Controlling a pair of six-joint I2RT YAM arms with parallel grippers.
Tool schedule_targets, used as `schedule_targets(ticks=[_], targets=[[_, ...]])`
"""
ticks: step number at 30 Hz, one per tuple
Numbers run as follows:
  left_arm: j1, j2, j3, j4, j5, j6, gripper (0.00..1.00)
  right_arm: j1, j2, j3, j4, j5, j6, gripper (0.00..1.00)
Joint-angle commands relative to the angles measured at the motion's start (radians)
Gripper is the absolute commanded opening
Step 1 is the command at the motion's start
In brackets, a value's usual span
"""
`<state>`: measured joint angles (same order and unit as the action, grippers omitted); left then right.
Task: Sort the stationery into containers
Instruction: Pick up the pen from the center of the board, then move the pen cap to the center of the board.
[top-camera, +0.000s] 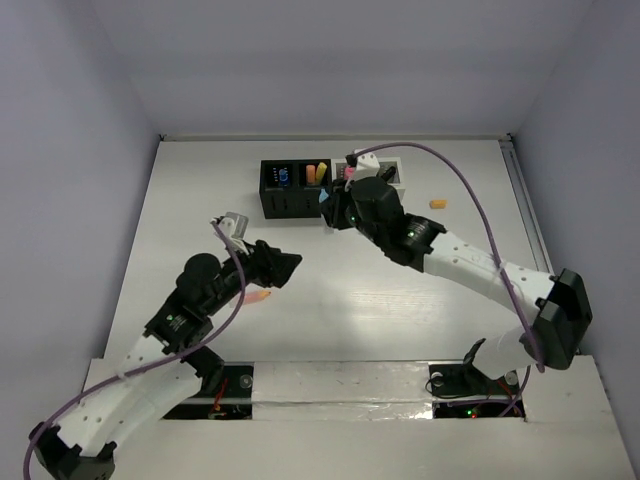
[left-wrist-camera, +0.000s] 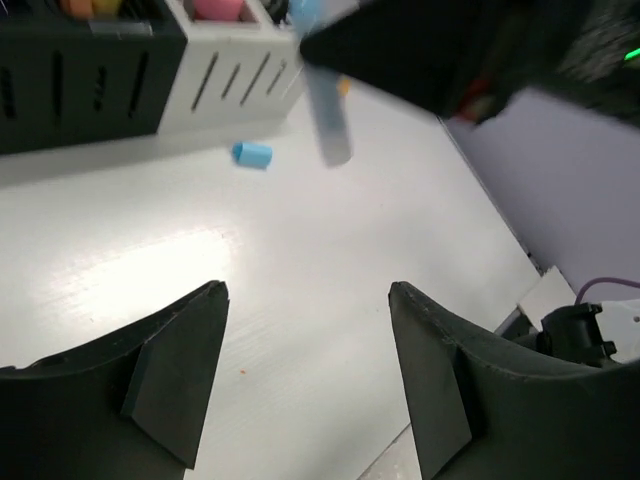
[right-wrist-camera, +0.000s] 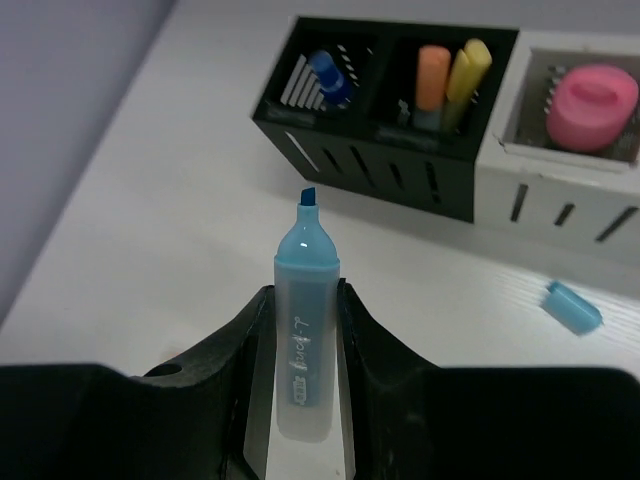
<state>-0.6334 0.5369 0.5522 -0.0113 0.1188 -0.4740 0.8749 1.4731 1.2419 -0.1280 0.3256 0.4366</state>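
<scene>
My right gripper is shut on an uncapped blue highlighter, tip pointing at the row of containers. It hovers just in front of the black cubes in the top view. The first black cube holds a blue pen, the second an orange and a yellow one. A white cube holds a pink round piece. A blue cap lies on the table in front of it. My left gripper is open and empty over bare table.
An orange piece lies by the left arm. Another orange piece lies right of the containers. The blue cap and the held highlighter show in the left wrist view. Walls close the back and sides.
</scene>
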Motion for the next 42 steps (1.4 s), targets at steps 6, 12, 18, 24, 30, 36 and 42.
schedule_targets(ticks=[6, 12, 18, 24, 30, 36, 42], targets=[[-0.048, 0.162, -0.089, 0.327, 0.004, -0.089, 0.63, 0.012, -0.059, -0.064, 0.163, -0.109, 0.014, 0.04], [-0.078, 0.23, -0.071, 0.404, -0.022, -0.071, 0.62, 0.012, -0.068, -0.108, 0.192, -0.135, 0.042, 0.04], [-0.088, 0.29, -0.075, 0.482, -0.021, -0.078, 0.59, 0.021, -0.082, -0.139, 0.226, -0.158, 0.062, 0.04], [-0.088, 0.333, -0.064, 0.522, -0.031, -0.071, 0.51, 0.021, -0.091, -0.163, 0.258, -0.207, 0.088, 0.04], [-0.097, 0.36, -0.055, 0.545, -0.033, -0.061, 0.47, 0.03, -0.082, -0.176, 0.275, -0.256, 0.117, 0.04], [-0.097, 0.388, -0.052, 0.571, -0.028, -0.057, 0.37, 0.03, -0.076, -0.199, 0.301, -0.301, 0.148, 0.04], [-0.097, 0.377, -0.054, 0.557, -0.056, -0.048, 0.01, 0.03, -0.069, -0.203, 0.306, -0.309, 0.159, 0.04]])
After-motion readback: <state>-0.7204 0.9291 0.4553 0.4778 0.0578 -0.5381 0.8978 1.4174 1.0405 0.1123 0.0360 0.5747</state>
